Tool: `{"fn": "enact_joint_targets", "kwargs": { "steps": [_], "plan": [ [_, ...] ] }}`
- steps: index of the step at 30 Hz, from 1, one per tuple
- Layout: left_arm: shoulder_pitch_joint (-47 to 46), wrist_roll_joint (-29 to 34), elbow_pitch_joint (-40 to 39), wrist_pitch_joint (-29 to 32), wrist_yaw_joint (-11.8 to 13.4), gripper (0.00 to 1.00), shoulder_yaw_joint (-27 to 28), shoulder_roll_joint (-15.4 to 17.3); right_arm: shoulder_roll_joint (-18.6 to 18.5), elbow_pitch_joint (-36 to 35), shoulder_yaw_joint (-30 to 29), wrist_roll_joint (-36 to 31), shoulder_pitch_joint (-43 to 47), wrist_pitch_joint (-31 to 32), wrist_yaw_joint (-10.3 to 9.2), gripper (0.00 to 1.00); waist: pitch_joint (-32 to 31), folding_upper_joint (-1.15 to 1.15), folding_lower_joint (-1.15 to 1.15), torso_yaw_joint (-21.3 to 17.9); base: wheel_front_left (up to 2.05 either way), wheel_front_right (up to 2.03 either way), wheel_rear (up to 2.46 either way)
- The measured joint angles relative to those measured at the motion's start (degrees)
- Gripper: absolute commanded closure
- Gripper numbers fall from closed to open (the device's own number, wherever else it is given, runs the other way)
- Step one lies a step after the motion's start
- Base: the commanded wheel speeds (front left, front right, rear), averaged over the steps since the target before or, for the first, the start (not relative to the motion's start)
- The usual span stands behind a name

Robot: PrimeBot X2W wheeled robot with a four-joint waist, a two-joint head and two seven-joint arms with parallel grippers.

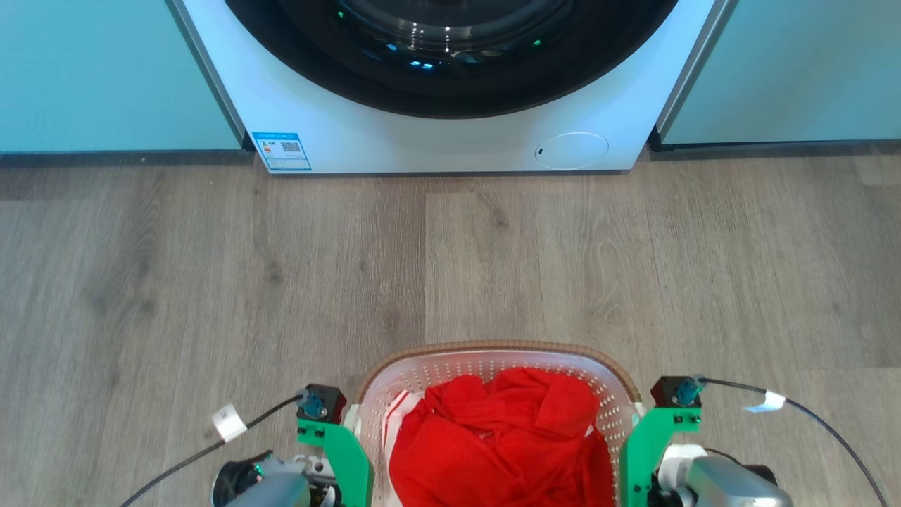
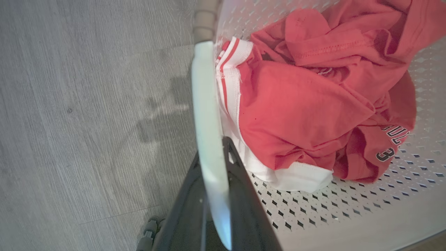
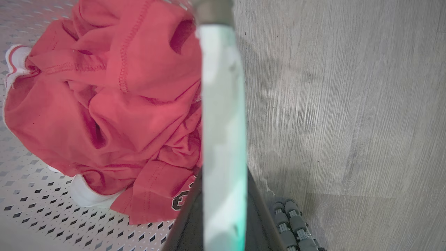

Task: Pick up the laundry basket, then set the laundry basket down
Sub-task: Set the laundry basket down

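The left end effector (image 2: 213,153) is clamped on the left handle (image 2: 205,104) of the laundry basket (image 1: 493,347), one dark finger on each face of the thin white strip. The right end effector (image 3: 223,174) is closed the same way on the right handle (image 3: 221,87). The basket sits between the two, and I cannot tell for certain whether its base is off the floor (image 1: 211,267). The nearest risk lies in those grips: each handle is a narrow, smooth plastic blade pinched edge-on. If one arm rises or lowers faster than the other, the strip can slide or twist out of the fingers and the basket tips. Squeezing inward or pulling apart would likely flex the perforated walls and loosen both holds. Just inside each end effector the red jersey (image 1: 500,436) lies bunched in a heap, its white trim against the wall beside the left fingers. A tilt could spill it over the brown rim, or a fold could catch a fingertip at release. Outside the right fingers, grey ribbed rollers (image 3: 292,223), which I take for part of the robot's base, lie low and close, so a descent drawn inward could land the basket on them. The left cable (image 1: 271,412) and right cable (image 1: 816,420) trail outward and could snag. Far ahead of both end effectors the washing machine (image 1: 436,134) stands across the floor, and too long a carry forward would bump its front.
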Motion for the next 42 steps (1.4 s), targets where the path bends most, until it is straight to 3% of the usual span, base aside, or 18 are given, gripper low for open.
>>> {"fn": "enact_joint_targets", "kwargs": {
  "steps": [14,29,42],
  "plan": [
    [-2.57,-0.93,0.36,-1.38,0.48,1.00,-0.70,0.04,-0.02,0.32,1.98,1.58,-3.16,-1.00,0.00,1.00,3.41,0.00,0.00,-0.15,0.00,0.00,0.00],
    [-11.49,-1.18,1.16,-3.44,0.51,1.00,-1.43,0.08,-0.20,0.62,2.34,2.35,-12.16,-3.05,0.00,1.00,12.10,0.00,0.01,-0.06,0.00,0.00,0.00],
    [-22.57,-1.19,1.53,-5.83,0.58,1.00,-1.29,0.03,-0.99,0.74,-6.06,-6.30,-22.27,-3.94,0.00,1.00,23.73,0.01,0.02,0.71,0.00,0.00,0.00]
  ]
}}
